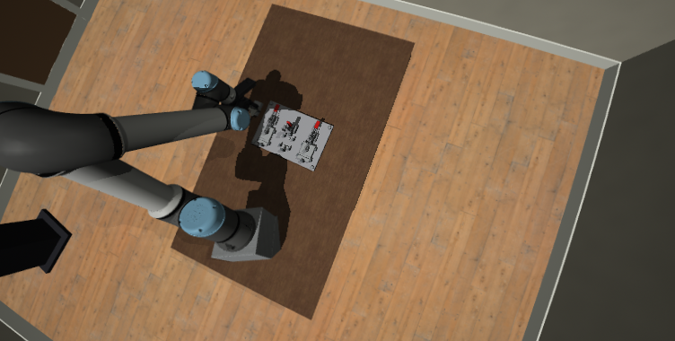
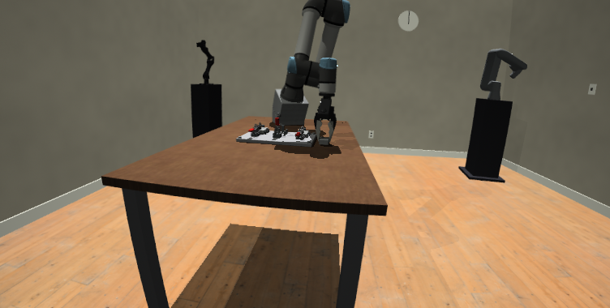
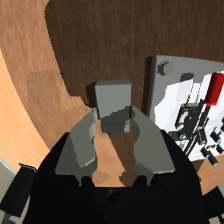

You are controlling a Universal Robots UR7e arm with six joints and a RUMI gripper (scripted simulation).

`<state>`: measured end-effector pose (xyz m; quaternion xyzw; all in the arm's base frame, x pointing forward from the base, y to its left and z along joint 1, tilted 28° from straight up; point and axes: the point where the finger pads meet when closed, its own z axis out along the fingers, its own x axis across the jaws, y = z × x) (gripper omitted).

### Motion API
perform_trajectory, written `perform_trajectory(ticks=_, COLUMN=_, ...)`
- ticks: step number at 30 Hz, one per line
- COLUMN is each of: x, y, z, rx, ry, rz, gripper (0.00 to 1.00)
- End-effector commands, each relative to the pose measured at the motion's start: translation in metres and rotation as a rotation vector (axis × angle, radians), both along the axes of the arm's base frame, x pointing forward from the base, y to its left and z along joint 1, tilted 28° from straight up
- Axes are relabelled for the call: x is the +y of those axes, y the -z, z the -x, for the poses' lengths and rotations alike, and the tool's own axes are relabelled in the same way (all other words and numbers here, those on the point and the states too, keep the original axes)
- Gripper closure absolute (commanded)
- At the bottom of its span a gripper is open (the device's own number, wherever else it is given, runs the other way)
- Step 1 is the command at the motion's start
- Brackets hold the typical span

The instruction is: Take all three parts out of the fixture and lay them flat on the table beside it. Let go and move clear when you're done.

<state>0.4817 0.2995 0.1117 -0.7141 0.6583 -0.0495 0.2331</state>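
Note:
My gripper (image 1: 255, 109) (image 2: 324, 137) (image 3: 114, 106) points down beside the fixture (image 1: 327, 133) (image 2: 244, 138) (image 3: 165, 107), just off its short edge. It is shut on a grey block-shaped part (image 2: 324, 141) (image 3: 113, 95), which shows between and beyond the fingertips in the wrist view. The part is low over the table; whether it touches the table cannot be told. The fixture is a flat light plate with three red-handled clamps. The handle of the middle clamp (image 2: 277, 121) stands upright. The other two parts cannot be told apart from the clamps and their mounts.
The brown table (image 1: 349, 69) (image 2: 238, 168) carries the fixture and the arm's grey base block (image 1: 268, 231) (image 2: 292, 113). The gripper is near one long edge of the table. A red clamp handle (image 3: 215, 89) lies near the plate's edge in the wrist view.

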Motion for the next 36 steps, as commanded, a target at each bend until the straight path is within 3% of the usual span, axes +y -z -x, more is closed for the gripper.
perform_trajectory(ticks=1, x=0.0002, y=-0.0003, z=-0.0004, rx=-0.001, ry=0.0, rz=0.0, gripper=1.0)
perform_trajectory(ticks=36, x=0.0018, y=0.005, z=-0.0027, rx=-0.001, ry=0.0, rz=0.0, gripper=1.0)
